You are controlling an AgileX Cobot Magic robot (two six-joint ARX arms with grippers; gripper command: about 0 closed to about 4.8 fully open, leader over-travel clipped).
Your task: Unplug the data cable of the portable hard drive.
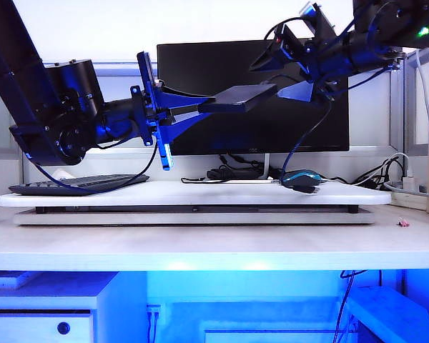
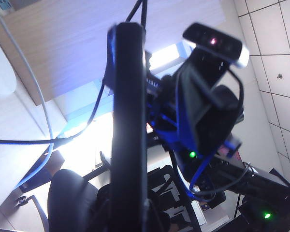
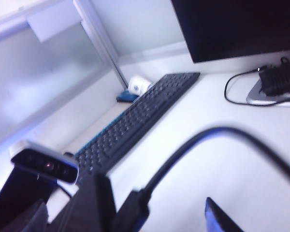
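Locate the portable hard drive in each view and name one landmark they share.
Exterior view: portable hard drive held level in midair by the left gripper, before the monitor.
Left wrist view: seen edge-on, a dark vertical bar at centre.
Right wrist view: dark slab at the lower edge, data cable plugged in.
Shared landmark: the data cable.

A white counter (image 1: 200, 246) stands before a pale wall (image 1: 200, 21); blue light glows beneath it, beside a drawer cabinet (image 1: 43, 325).
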